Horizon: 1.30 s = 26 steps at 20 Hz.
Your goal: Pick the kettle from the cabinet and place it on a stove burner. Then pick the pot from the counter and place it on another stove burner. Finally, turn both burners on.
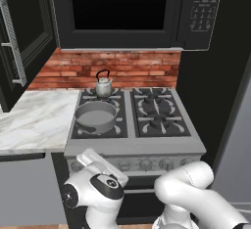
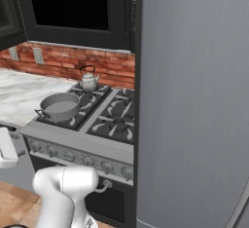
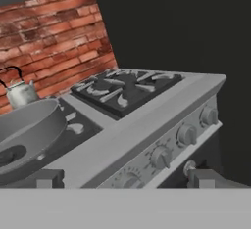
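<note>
The small silvery kettle (image 1: 104, 85) (image 2: 88, 81) (image 3: 19, 92) stands upright on the back-left stove burner. The wide grey pot (image 1: 96, 115) (image 2: 60, 106) (image 3: 27, 132) sits on the front-left burner (image 1: 98, 125). Both right burners (image 1: 157, 109) (image 3: 125, 90) are bare. My gripper (image 3: 125, 179) is open and holds nothing. It hangs low before the range's front, level with the row of knobs (image 3: 161, 157) (image 1: 145, 164), its grey fingertips (image 3: 45, 178) spread wide. The white hand (image 1: 94, 160) is below the stove's left front corner. The black cabinet (image 1: 22, 32) hangs upper left over the marble counter (image 1: 34, 118).
A black microwave (image 1: 132, 10) with a keypad hangs over the stove, in front of a red brick wall (image 1: 112, 69). A tall grey fridge side (image 2: 194, 100) (image 1: 238, 140) stands close on the stove's right. Grey base units run under the counter.
</note>
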Available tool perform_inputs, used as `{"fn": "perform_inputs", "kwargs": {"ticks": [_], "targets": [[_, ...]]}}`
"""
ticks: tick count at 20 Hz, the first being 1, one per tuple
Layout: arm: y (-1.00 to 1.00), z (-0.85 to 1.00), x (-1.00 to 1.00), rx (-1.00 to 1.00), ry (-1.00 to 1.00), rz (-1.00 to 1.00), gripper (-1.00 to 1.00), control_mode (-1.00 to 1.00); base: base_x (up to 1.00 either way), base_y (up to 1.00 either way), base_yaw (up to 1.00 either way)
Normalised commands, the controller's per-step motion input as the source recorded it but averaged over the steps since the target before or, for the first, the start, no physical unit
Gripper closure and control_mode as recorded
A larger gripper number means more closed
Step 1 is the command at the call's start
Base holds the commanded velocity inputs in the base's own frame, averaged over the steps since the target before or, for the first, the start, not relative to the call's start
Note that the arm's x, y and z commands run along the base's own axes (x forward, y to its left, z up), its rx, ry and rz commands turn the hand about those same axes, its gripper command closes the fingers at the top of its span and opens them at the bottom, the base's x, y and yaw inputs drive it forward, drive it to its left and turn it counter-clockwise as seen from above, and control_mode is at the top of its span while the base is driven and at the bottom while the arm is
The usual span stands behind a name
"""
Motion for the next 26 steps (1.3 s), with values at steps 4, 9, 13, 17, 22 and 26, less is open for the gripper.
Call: {"fn": "perform_inputs", "kwargs": {"ticks": [4,9,13,17,22,26], "targets": [[-0.01,-0.19,0.07,-0.07,-0.03,0.07,-1.0,-1.0,0.0,0.0,0.0],[0.0,-0.19,0.0,-0.05,0.0,0.01,-1.0,-1.0,0.0,0.0,0.0],[0.0,-0.2,0.02,-0.01,0.0,0.0,-1.0,-1.0,0.0,0.0,0.0],[0.0,-0.19,0.07,-0.02,0.0,0.0,-1.0,-1.0,0.0,0.0,0.0],[0.0,-0.2,0.03,-0.03,0.0,0.0,-1.0,-1.0,0.0,0.0,0.0],[0.0,-0.2,0.02,-0.03,0.0,0.0,-1.0,-1.0,0.0,0.0,0.0]]}}
